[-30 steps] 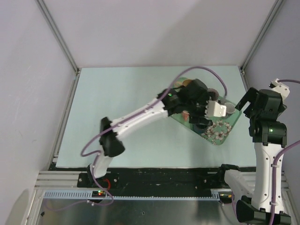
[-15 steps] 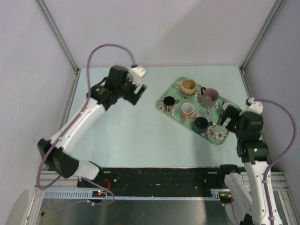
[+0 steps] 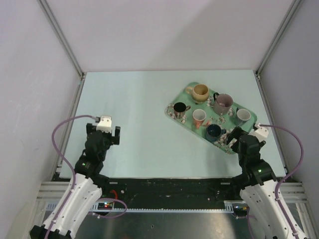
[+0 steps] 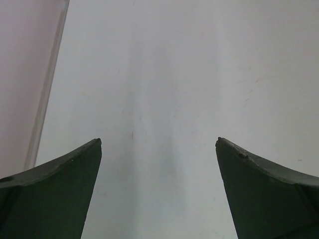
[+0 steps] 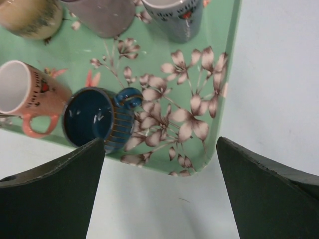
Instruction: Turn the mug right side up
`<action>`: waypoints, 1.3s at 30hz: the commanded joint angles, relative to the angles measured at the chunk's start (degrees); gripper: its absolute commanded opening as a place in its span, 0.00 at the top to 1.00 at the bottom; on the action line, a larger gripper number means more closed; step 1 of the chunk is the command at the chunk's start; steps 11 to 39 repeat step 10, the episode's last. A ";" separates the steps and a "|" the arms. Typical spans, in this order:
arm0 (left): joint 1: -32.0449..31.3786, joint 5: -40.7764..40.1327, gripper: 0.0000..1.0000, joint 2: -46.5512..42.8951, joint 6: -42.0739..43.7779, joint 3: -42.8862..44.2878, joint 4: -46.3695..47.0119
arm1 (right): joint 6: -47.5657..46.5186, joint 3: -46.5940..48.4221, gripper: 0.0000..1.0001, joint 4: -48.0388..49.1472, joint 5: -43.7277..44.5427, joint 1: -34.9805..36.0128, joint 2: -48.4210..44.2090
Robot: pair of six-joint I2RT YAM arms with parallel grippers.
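The tan mug (image 3: 201,91) stands mouth up at the far end of the green floral tray (image 3: 247,121), its handle pointing left. In the right wrist view only part of the tan mug (image 5: 30,17) shows, at the top left corner. My left gripper (image 3: 103,130) is open over bare table at the near left, far from the tray, with nothing between its fingers (image 4: 75,164). My right gripper (image 3: 233,137) hangs open just off the tray's near corner (image 5: 199,164), empty.
The tray also carries a black mug (image 3: 179,107), a pink cup (image 3: 199,117), a mauve mug (image 3: 223,103), a grey cup (image 3: 242,116) and a dark blue mug (image 3: 214,131). White walls with metal posts close in the table at the back and both sides.
My left arm pulled back from over the tray, swung across the table and folded down at the near left, its jaws widening. The right arm lowered toward the tray's near corner.
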 commanded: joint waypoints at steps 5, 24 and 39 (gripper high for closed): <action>2.74 -11.82 0.00 -3.79 -6.66 -13.75 22.92 | 0.83 -2.31 0.01 6.30 5.73 1.08 -1.96; 3.13 -12.11 0.00 -0.92 -10.72 -13.38 24.34 | -0.32 -4.64 0.01 8.71 8.52 1.46 -5.91; 3.13 -12.11 0.00 -0.92 -10.72 -13.38 24.34 | -0.32 -4.64 0.01 8.71 8.52 1.46 -5.91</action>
